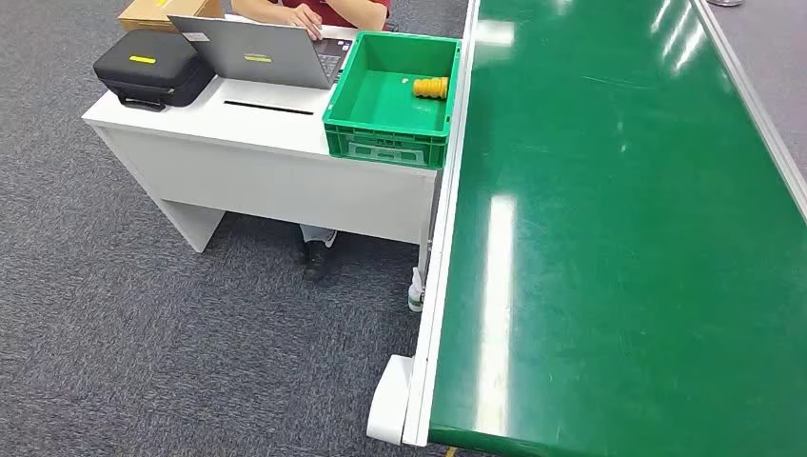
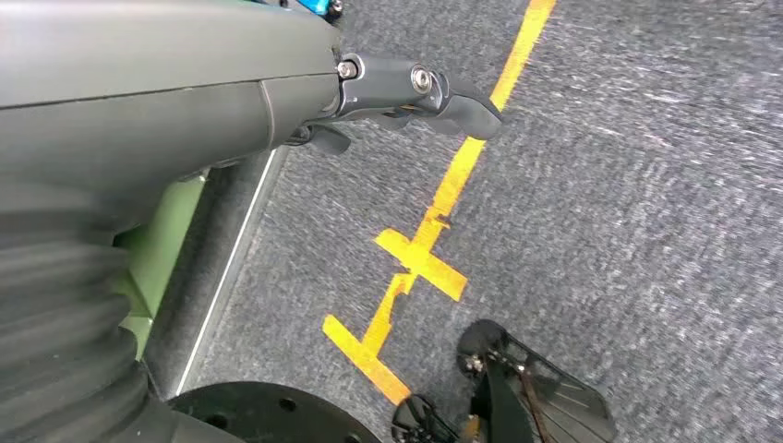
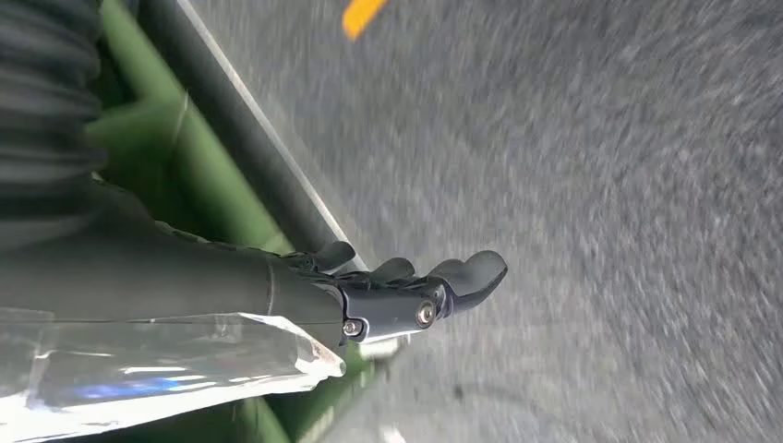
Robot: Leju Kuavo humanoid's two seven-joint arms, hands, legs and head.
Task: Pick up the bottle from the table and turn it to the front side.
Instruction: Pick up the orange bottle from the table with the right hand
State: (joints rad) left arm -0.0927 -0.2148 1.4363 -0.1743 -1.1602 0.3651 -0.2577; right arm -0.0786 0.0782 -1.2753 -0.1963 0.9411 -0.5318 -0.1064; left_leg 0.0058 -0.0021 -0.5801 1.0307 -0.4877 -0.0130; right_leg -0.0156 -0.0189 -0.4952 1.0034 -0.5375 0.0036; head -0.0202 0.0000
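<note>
The long green conveyor table (image 1: 619, 238) runs away from me on the right of the head view, its surface bare and shiny. My left hand (image 2: 406, 97) hangs beside the table's frame over the grey carpet, thumb stretched out, holding nothing. My right hand (image 3: 406, 291) also hangs low by the green frame, fingers loosely extended with nothing in them. A small yellow ribbed object (image 1: 430, 88) lies on its side inside a green crate (image 1: 385, 143) at the table's far left edge.
The crate stands on a white desk (image 1: 238, 119) with a grey laptop (image 1: 262, 52), a black case (image 1: 152, 67) and a cardboard box (image 1: 167, 11). A person's hand (image 1: 305, 17) is at the laptop. Yellow tape (image 2: 425, 258) marks the carpet.
</note>
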